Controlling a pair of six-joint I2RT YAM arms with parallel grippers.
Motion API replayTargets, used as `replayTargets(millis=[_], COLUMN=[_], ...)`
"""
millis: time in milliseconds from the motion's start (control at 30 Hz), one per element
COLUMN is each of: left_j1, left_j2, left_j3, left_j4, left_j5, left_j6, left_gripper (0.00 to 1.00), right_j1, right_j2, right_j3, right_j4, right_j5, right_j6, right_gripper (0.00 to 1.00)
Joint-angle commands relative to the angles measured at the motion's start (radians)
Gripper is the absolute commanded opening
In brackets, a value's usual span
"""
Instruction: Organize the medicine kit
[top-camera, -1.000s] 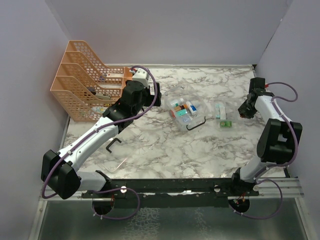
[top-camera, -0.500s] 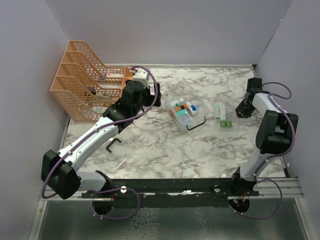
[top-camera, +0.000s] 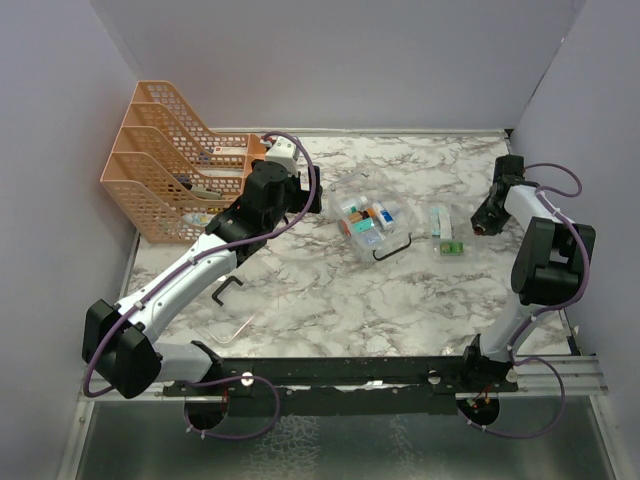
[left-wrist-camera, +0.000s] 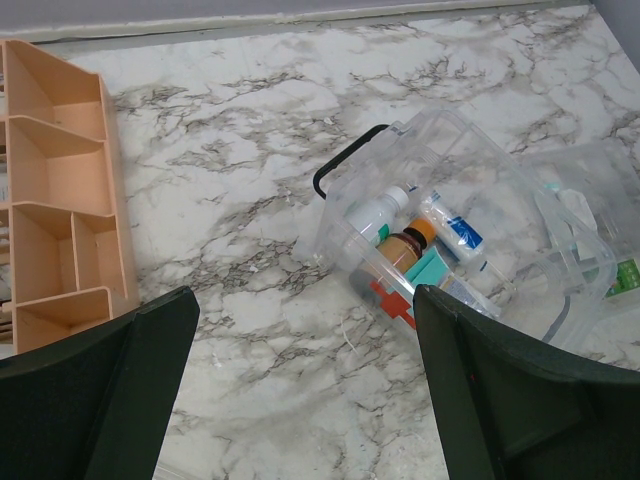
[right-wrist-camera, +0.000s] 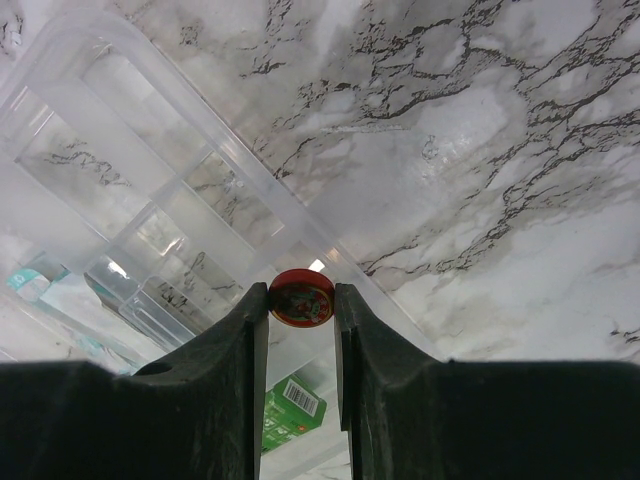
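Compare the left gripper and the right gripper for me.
The left gripper stands wide open and empty; the right gripper is shut on a small red disc. The left gripper looks down on the medicine kit, the right gripper on a clear divided tray. Both are dark and two-fingered.

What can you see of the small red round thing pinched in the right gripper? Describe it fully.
The small red round thing shows a circular face with an orange-red rim and a darker, glossy, mottled centre, turned toward the wrist camera; its depth is hidden. The right gripper pinches it by its edge, one black finger on each side, and nothing else visibly touches it. In this view it overlaps the rim of a clear divided tray lying on the marble table.
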Motion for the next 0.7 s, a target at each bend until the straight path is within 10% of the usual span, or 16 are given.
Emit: replayTargets(millis=[0, 667], left_j1=[-0.006, -0.006], left_j2=[-0.016, -0.018], left_j3=[0.010, 0.008], left_j4=[0.015, 0.014], left_j5=[-0.012, -0.005], left_j6=[0.014, 0.011], left_gripper=[0.92, 0.92], right_j1=[-0.005, -0.004], right_j2=[0.024, -0.072], right_j3=[0.014, 0.024], right_j4=[0.028, 0.017], right_j5=[-0.026, -0.059], right_j6=[-0.019, -0.111], right_gripper=[0.27, 0.43])
